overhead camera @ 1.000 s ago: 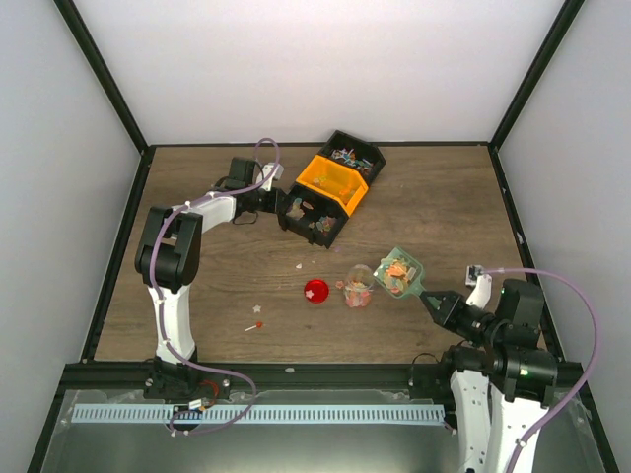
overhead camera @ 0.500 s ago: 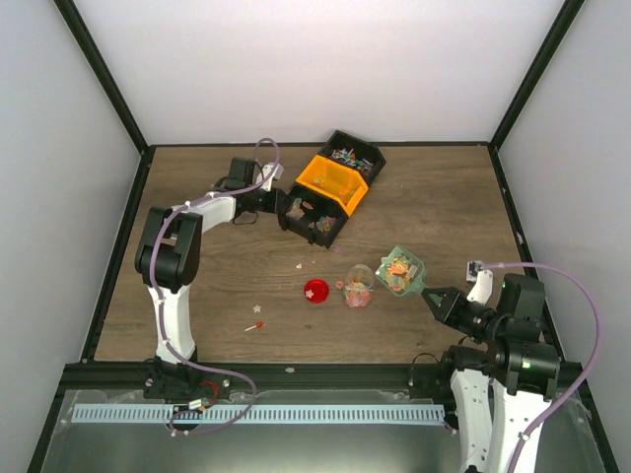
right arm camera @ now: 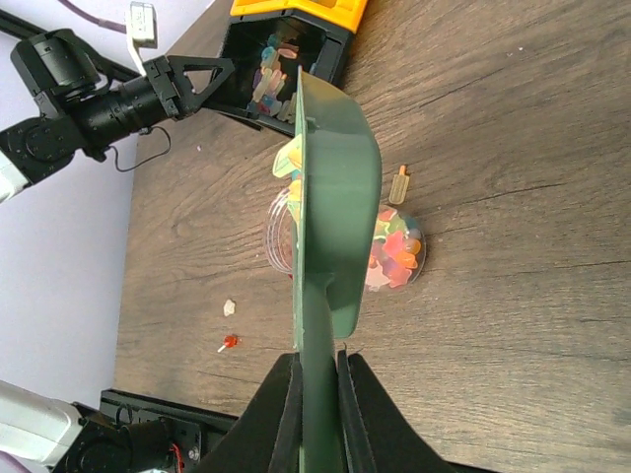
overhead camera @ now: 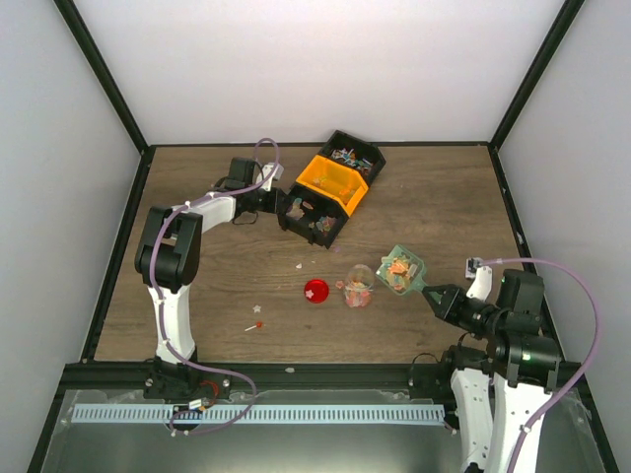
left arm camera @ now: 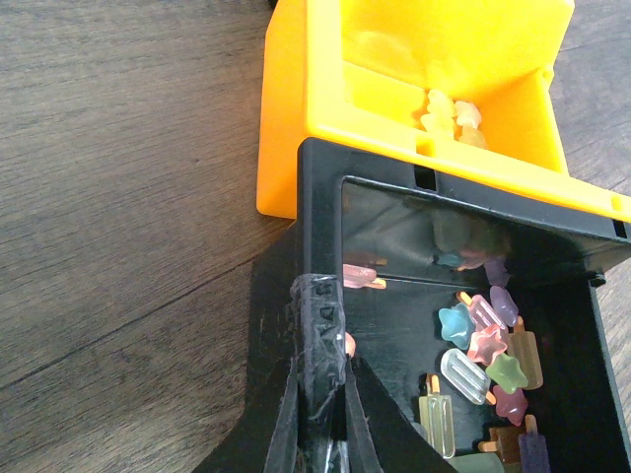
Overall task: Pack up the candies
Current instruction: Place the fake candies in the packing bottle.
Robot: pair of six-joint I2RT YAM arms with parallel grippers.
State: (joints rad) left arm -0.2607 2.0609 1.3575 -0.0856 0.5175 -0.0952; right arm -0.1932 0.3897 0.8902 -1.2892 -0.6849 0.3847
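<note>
well behind and left of the jar (overhead camera: 357, 288), the left tool (left arm camera: 322, 325) is pinched narrow on the black bin (left arm camera: 473, 197) wall, with many candies (left arm camera: 483, 345) inside it. further left of the jar lie strays (overhead camera: 258, 324), and the red lid (overhead camera: 315, 291) is off just left of it; the jar is part full. just right of the jar, the right tool (right arm camera: 317, 370) grips the loaded green scoop (right arm camera: 335, 197), so i'd say mid-task: pouring, more scoops and the lid are left.

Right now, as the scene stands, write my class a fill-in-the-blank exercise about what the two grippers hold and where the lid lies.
The right gripper is shut on the handle of a ____ scoop.
In the top view, the red lid lies to the ____ of the jar.
The left gripper is shut on the wall of the ____ bin that holds candies.
Missing words: green; left; black.
</note>
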